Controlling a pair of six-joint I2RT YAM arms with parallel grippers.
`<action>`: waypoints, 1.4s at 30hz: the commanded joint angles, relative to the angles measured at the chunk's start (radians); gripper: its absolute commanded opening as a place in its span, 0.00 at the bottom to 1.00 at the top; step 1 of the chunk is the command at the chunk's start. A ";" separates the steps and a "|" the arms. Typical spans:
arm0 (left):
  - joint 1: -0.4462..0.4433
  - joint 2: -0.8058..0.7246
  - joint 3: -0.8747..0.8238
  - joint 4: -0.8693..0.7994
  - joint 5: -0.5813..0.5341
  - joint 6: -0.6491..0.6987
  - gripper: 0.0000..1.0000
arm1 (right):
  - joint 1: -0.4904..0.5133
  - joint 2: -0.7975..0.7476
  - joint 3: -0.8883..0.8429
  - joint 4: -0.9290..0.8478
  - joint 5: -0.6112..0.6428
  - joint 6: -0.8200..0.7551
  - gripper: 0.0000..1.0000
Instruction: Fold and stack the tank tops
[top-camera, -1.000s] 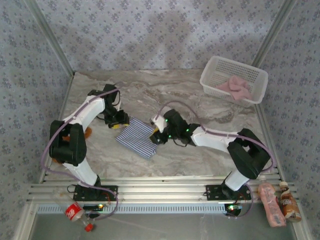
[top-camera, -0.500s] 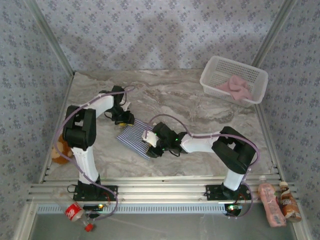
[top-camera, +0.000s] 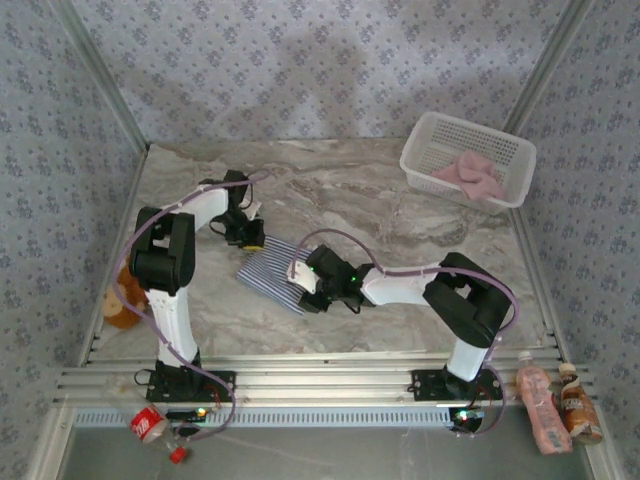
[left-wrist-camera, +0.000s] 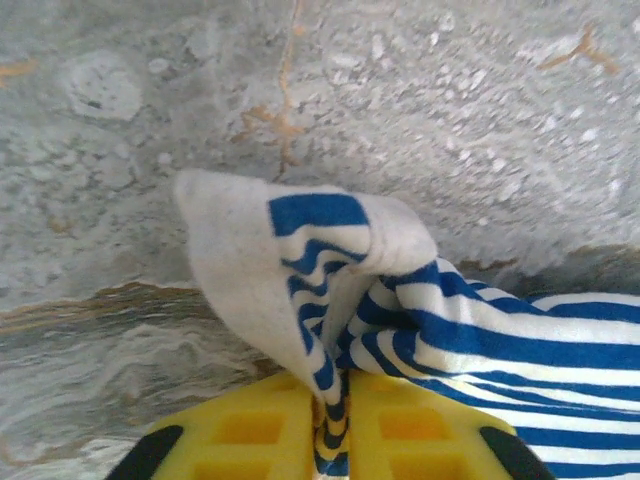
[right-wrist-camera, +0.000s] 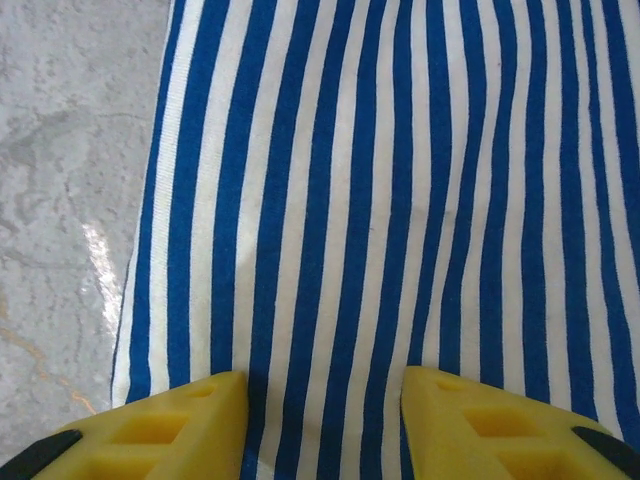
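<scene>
The striped tank top (top-camera: 270, 270) lies folded on the marble table, left of centre. My left gripper (top-camera: 250, 238) is at its far corner, and in the left wrist view it (left-wrist-camera: 335, 390) is shut on a bunched corner of the striped cloth (left-wrist-camera: 480, 340) with white trim. My right gripper (top-camera: 304, 285) rests over the top's near right edge. Its yellow fingers (right-wrist-camera: 180, 425) stand apart in the right wrist view, open above the flat stripes (right-wrist-camera: 400, 150). The pink tank top (top-camera: 470, 175) lies crumpled in the white basket (top-camera: 425, 150).
The basket sits at the table's far right corner. A brown soft toy (top-camera: 120, 305) lies at the left edge. Two bottles (top-camera: 540, 405) stand beside the right arm's base, and a red-labelled bottle (top-camera: 148, 425) lies near the left base.
My left gripper has shut on the striped top's far corner. My right gripper has come down onto the cloth and stays open.
</scene>
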 joint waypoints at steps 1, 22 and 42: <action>0.003 0.026 0.004 0.017 0.111 -0.050 0.07 | -0.045 -0.043 -0.012 -0.052 0.025 0.026 0.48; 0.044 0.027 0.033 -0.015 0.170 -0.071 0.19 | -0.229 -0.258 -0.088 -0.045 -0.047 0.151 0.60; -0.066 -0.138 -0.125 -0.077 0.029 -0.093 0.50 | -0.274 -0.321 -0.144 -0.016 -0.060 0.227 0.67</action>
